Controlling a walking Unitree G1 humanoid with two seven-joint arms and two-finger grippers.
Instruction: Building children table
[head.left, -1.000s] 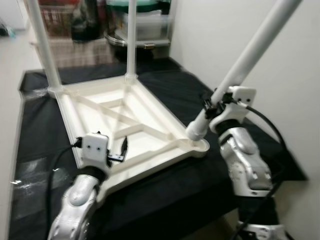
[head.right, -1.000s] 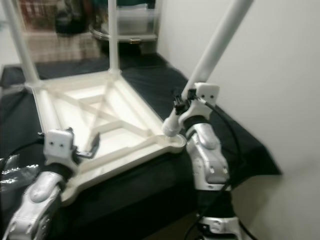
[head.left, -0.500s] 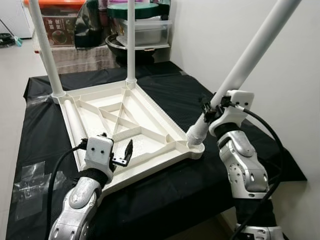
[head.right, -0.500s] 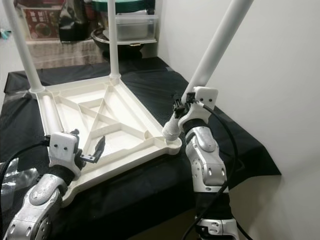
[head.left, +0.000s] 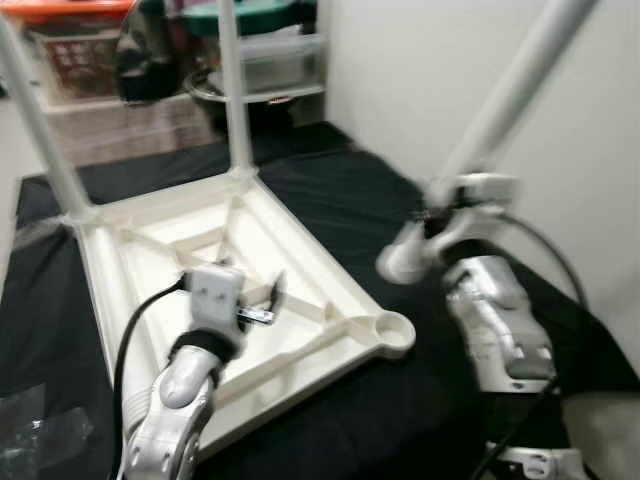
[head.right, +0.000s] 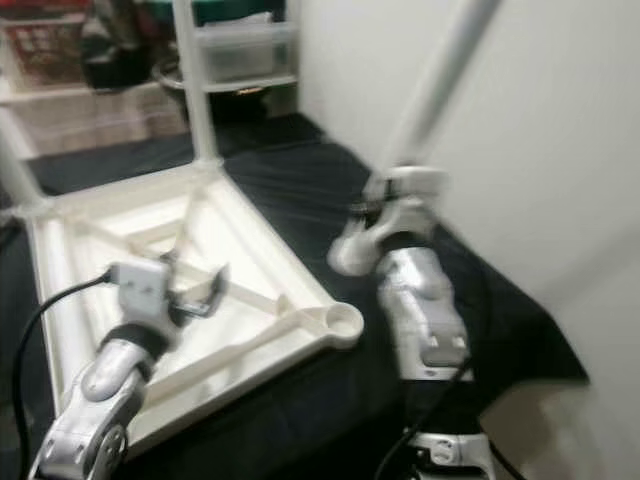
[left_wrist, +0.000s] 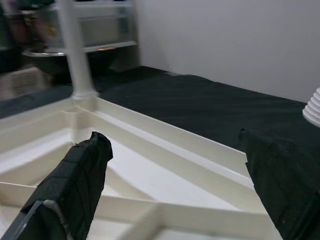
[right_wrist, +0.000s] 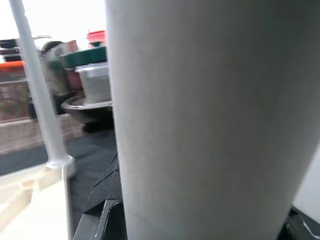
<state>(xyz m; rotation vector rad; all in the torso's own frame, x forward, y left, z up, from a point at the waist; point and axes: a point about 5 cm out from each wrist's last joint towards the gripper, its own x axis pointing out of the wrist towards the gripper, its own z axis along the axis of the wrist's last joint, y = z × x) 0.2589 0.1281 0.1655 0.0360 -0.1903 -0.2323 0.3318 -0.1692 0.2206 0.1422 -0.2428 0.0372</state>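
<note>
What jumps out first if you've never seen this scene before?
An upside-down white children's table lies on a black cloth, two legs already standing up at its far corners. The right gripper holds a third white leg slanted in the air, its end above and beside the empty round socket at the near corner. The left gripper hovers open over the ribbed underside.

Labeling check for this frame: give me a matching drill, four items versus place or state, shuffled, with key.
1. left gripper
2. right gripper
3. corner socket
4. black cloth

A. shut on the tilted leg
B. open, over the tabletop's ribs
C. no leg in it
D. spread under the tabletop

Pairs: 1-B, 2-A, 3-C, 4-D
</note>
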